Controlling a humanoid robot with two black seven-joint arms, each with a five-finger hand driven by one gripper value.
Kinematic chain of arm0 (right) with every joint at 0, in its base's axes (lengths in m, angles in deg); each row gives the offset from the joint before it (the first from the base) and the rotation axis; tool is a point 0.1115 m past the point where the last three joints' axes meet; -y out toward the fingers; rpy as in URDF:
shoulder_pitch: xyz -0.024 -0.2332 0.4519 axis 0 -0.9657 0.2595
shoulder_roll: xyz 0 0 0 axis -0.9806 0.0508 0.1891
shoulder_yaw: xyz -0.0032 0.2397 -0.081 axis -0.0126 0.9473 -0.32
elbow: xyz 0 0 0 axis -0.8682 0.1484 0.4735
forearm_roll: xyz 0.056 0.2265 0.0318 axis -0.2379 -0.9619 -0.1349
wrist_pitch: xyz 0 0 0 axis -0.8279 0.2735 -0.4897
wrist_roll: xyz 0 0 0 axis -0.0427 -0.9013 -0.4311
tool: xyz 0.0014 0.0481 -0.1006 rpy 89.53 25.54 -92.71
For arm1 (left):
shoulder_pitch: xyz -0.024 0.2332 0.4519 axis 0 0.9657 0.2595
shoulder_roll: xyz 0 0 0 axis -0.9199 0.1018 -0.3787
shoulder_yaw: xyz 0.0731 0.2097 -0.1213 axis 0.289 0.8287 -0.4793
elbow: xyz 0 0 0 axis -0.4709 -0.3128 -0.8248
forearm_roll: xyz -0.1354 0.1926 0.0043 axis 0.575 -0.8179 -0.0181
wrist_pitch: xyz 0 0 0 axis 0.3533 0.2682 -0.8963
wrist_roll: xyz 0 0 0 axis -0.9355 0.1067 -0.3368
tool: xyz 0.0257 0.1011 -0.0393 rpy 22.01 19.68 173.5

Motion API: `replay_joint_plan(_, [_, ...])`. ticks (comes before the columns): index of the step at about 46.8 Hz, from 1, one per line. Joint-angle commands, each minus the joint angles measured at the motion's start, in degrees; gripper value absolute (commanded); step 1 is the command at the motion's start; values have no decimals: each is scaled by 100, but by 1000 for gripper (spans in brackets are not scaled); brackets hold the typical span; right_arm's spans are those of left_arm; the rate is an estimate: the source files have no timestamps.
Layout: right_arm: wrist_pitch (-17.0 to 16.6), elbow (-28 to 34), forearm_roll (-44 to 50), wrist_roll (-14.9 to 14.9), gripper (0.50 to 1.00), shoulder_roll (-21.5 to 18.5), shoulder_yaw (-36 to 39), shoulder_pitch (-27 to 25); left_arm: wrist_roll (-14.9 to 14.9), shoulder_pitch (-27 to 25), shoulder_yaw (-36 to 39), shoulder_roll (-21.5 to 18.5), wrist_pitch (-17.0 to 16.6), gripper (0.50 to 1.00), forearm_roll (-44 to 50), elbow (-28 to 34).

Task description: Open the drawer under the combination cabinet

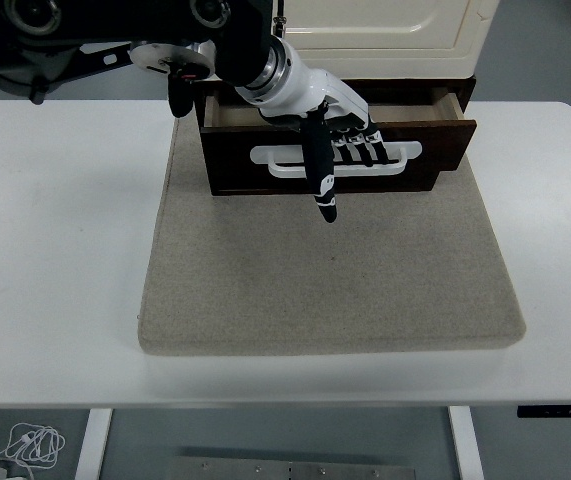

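Wood, dark brown: drawer (235,160) front sits right under my left hand (330,115); it shows partly pulled out from beneath the cream cabinet (385,25), pale inner rim visible behind my knuckles.
Handle: white bar handle (405,155) runs across the drawer front, long slot behind it; looks rigid, smooth, prob. plastic or painted metal.
Hand state: left hand curled over the handle from above, several fingers (350,150) hooked down through the slot; one finger sticks straight out and down past the drawer's lower edge, not on anything. So I have hold of the handle, hooked, not a full wrap.
Right hand: not in the pic.
Where to hold: handle only; front is flat w/ no other purchase. My hook is a bit right of the bar's middle, so a pull may skew the drawer; nearer centre would be better, I judge.
Heft: small wooden box, contents not visible from here; I guess light to moderate.
Stiffness: hard, no give; no fragility worry on the front.
Slip: smooth bar + smooth fingers, could slide sideways along the bar if I pull off-axis.
Under it: grey felt-like mat (330,280) on white table (55,250), below and toward me from the hand; cloth prob. adds drag, and the whole cabinet could creep w/ the pull.
Progress: partly open, more travel likely left.
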Motion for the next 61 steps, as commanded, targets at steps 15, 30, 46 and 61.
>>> replay_joint_plan(15, [0, 0, 0, 0, 926, 0, 0, 0, 0, -1, -97, 0, 97, 1000, 26, 9])
replay_joint_plan(30, [0, 0, 0, 0, 926, 0, 0, 0, 0, -9, -150, 9, 27, 1000, 132, -8])
replay_joint_plan(46, [0, 0, 0, 0, 926, 0, 0, 0, 0, 52, -97, 0, -184, 1000, 115, -52])
replay_joint_plan(61, [0, 0, 0, 0, 926, 0, 0, 0, 0, 96, -80, 0, -175, 1000, 114, -26])
